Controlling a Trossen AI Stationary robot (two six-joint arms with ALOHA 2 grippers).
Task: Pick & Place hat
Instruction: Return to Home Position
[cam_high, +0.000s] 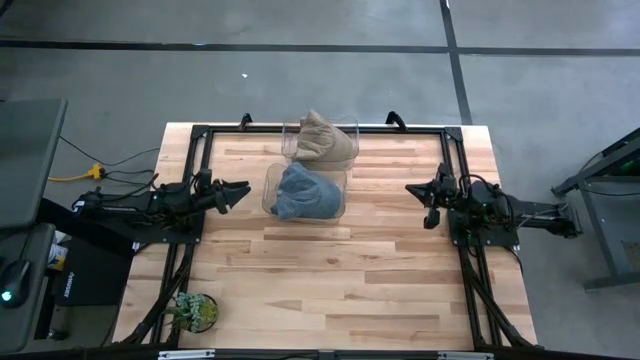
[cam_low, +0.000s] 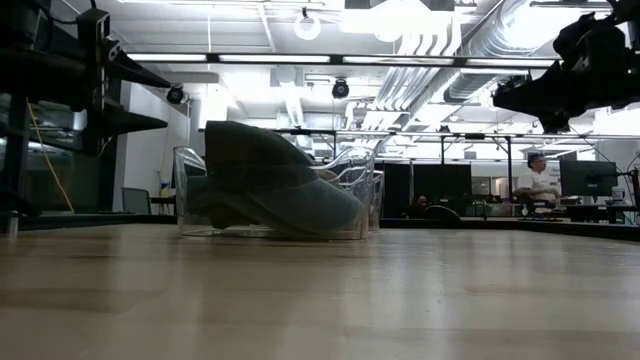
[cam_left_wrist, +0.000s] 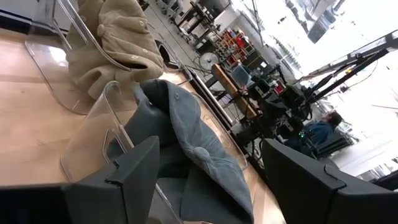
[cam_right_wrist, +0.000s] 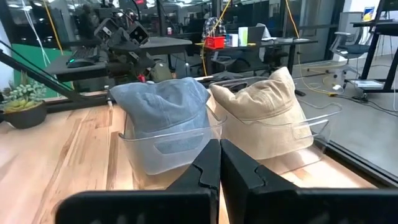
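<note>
A grey-blue hat (cam_high: 303, 194) sits in a clear plastic bin (cam_high: 272, 186) at the table's middle. Behind it, toward the far edge, a beige hat (cam_high: 321, 139) sits in a second clear bin (cam_high: 350, 132). My left gripper (cam_high: 240, 193) hovers open at the left of the grey-blue hat's bin, pointing level at it, with nothing between its fingers (cam_left_wrist: 130, 174). My right gripper (cam_high: 421, 190) hovers shut at the right side of the table, pointing level toward the bins; its fingers (cam_right_wrist: 208, 168) are closed together on nothing.
A small potted plant (cam_high: 194, 311) stands near the table's front left corner. A black frame (cam_high: 452, 140) runs around the table's far part. Bare wood stretches across the near half (cam_high: 340, 290). Beyond the table, a person (cam_low: 541, 180) sits at a desk.
</note>
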